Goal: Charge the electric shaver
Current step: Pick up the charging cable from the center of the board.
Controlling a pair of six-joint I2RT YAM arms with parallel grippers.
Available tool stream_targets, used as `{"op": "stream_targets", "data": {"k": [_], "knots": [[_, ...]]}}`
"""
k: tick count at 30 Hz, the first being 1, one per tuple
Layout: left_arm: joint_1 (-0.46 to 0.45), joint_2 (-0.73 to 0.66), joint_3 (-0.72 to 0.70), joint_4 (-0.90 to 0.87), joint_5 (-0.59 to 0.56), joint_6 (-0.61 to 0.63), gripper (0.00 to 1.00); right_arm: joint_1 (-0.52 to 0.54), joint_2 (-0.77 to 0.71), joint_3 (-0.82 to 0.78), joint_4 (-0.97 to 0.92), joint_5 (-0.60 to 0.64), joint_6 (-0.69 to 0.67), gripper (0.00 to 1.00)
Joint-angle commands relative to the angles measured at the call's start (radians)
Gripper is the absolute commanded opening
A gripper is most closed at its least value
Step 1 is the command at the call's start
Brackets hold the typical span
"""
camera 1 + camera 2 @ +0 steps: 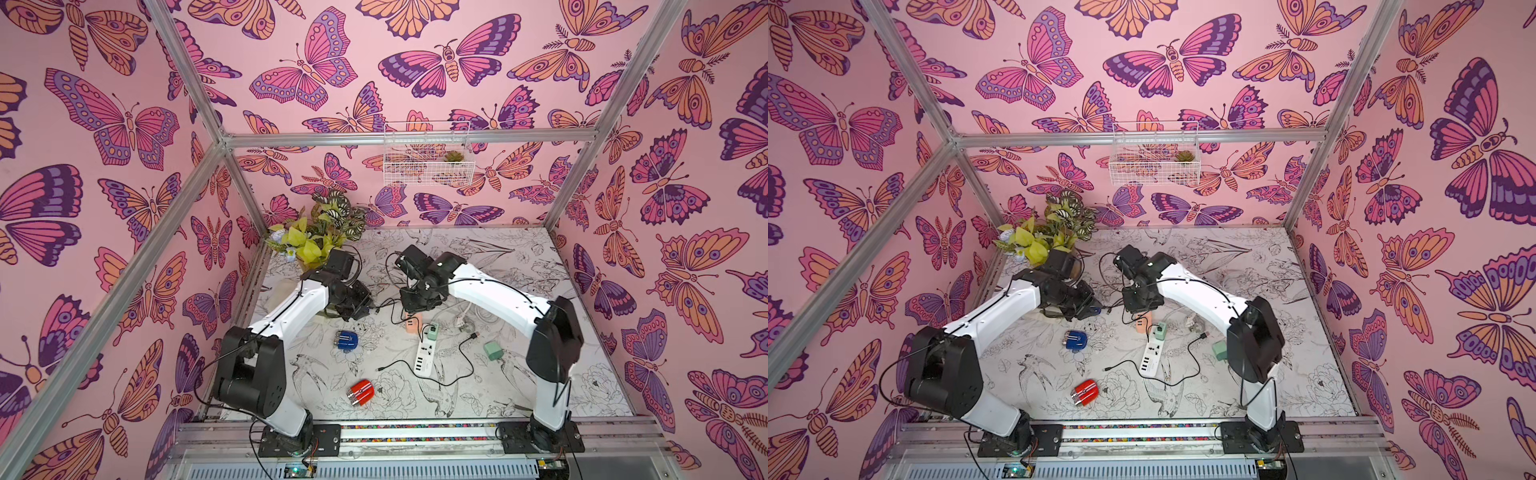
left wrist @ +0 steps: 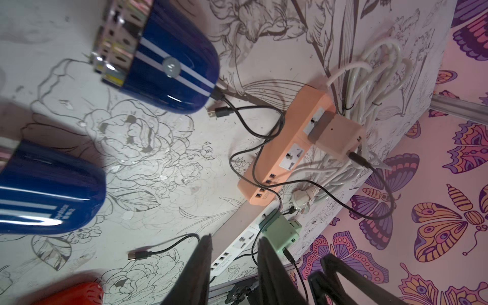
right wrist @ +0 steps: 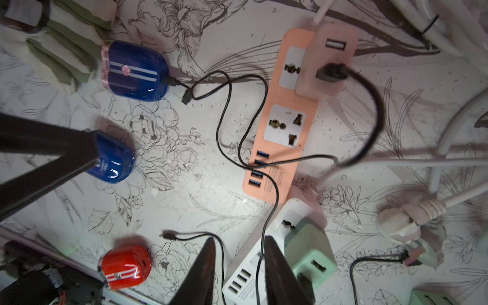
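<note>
The blue shaver (image 3: 134,71) lies on its side in the left half of the desk (image 1: 498,257), about midway between the front edge and the far edge. It is not far from the plant (image 1: 320,237) that stands in the far left corner. A black cable (image 3: 171,80) is plugged into its rounded end, and a loose plug (image 3: 187,99) lies just beside that end.

The left gripper (image 2: 235,237) hangs above the desk near this shaver. Its two fingers stand apart and grasp nothing; between them only the white power strip (image 1: 426,357) shows, further away.

The right gripper (image 3: 239,239) hangs near the peach power strip (image 3: 285,126), which lies to the right of the shaver, toward the middle of the desk. Its fingers are also parted. A thin black wire runs through the gap in the right wrist view, but I cannot tell if the fingers touch it or if it lies lower on the desk.

A pink adapter (image 3: 330,60) sits in the far socket of the peach strip, with a black plug in it. A second blue shaver (image 1: 346,340) lies nearer the front edge, and a red shaver (image 1: 361,392) lies close to that edge.
</note>
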Motion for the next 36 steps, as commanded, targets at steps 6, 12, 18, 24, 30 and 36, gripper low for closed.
{"op": "stream_targets", "data": {"k": [6,12,18,24,30,36], "knots": [[0.063,-0.084,-0.057,0.007,0.031,0.026,0.31,0.003,0.127,0.060,-0.195,0.109,-0.055,0.44],[0.066,-0.087,-0.057,0.008,0.042,0.031,0.30,0.002,0.172,0.061,-0.149,0.060,-0.058,0.39],[0.066,-0.079,-0.047,0.007,0.058,0.033,0.28,-0.018,0.223,0.081,-0.156,0.039,-0.037,0.29],[0.062,-0.075,-0.033,0.011,0.074,0.015,0.29,-0.025,0.204,0.075,-0.126,0.020,-0.030,0.12],[0.032,-0.073,-0.082,0.132,0.140,-0.124,0.37,-0.025,0.066,-0.003,-0.040,0.014,-0.033,0.00],[-0.032,-0.063,-0.109,0.318,0.162,-0.335,0.47,-0.024,-0.067,-0.092,0.002,-0.017,-0.026,0.00]]}}
